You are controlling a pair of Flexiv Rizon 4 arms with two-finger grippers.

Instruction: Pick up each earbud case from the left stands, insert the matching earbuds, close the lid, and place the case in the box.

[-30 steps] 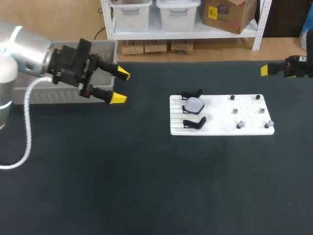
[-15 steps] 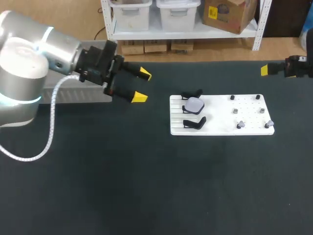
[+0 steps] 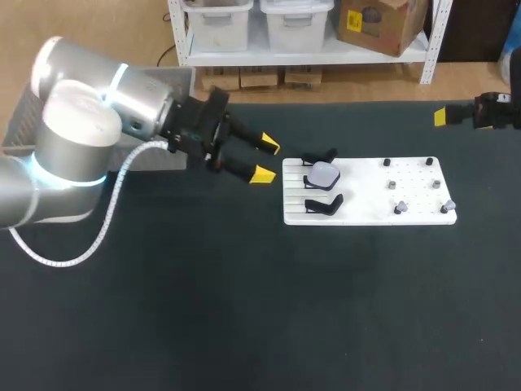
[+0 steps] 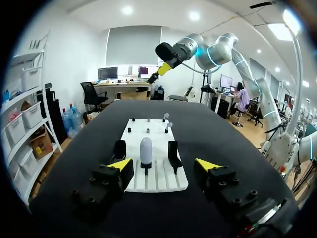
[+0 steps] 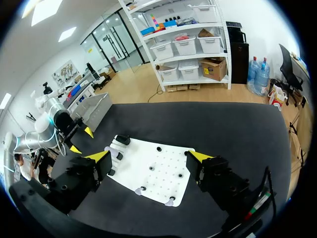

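One earbud case point(image 3: 324, 174) stands upright on the board's point(image 3: 366, 210) middle stand, dead ahead of the nearby left pincer point(image 3: 266, 160), fingers spread; the right pincer point(image 5: 148, 156), likewise spread, hangs well apart.

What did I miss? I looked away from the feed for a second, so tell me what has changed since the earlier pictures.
The left gripper swung in toward the white board and is now open just short of its edge, facing the earbud case. It took hold of nothing. The right gripper, the board and the case stayed put.
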